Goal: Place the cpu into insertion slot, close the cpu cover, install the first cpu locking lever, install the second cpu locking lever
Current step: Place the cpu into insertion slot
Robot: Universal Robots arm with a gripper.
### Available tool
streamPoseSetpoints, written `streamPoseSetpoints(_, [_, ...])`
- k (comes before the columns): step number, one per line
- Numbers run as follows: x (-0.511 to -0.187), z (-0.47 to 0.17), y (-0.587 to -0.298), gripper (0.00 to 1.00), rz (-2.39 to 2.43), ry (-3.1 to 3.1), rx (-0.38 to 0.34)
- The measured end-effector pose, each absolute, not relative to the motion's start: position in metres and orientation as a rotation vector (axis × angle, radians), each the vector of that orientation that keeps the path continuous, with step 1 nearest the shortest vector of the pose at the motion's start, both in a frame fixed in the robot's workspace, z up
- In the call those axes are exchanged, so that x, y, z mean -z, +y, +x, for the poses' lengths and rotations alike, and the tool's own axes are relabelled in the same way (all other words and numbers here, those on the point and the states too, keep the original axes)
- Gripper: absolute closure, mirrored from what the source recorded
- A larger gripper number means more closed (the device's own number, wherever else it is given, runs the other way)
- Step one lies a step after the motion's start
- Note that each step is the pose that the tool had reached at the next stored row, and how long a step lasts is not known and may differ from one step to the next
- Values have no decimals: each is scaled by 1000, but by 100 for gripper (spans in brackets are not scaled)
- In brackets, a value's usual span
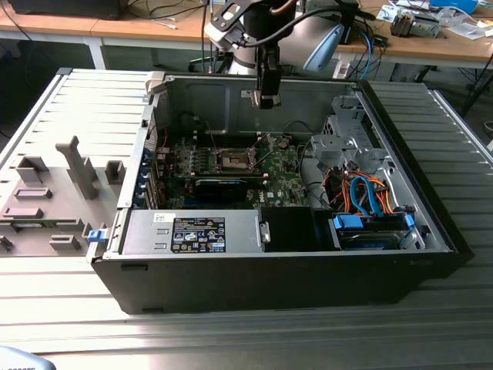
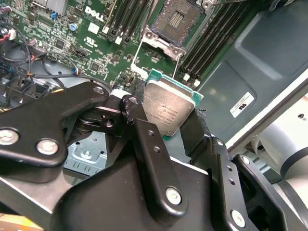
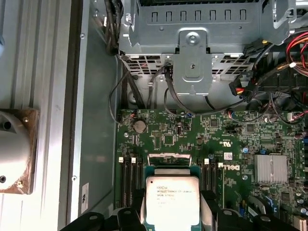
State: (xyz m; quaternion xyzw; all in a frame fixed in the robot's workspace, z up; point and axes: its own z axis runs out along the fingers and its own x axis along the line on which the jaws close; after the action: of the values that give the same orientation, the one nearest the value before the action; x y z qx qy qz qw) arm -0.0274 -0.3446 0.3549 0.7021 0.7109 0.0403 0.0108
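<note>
Claw [image 2: 166, 126] w/ cpu [image 2: 171, 103], bare insertion slot [image 2: 175, 19] in second wrist view

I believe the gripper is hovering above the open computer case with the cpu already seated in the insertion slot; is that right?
Not quite. The cpu is not seated: the second wrist view shows it clamped in the gripper, apart from the insertion slot, whose dark centre lies bare. The gripper does hover above the open computer case.
</note>
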Motion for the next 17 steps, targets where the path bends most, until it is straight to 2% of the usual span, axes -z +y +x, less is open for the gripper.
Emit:
streamPoseSetpoints(5, [-355,-27,-345,45,2207,2206,-118])
streamPoseSetpoints(8, [-354,-27,-345,45,2239,2234,-54])
streamPoseSetpoints(17, [-353,-27,-345,45,2241,2236,-51])
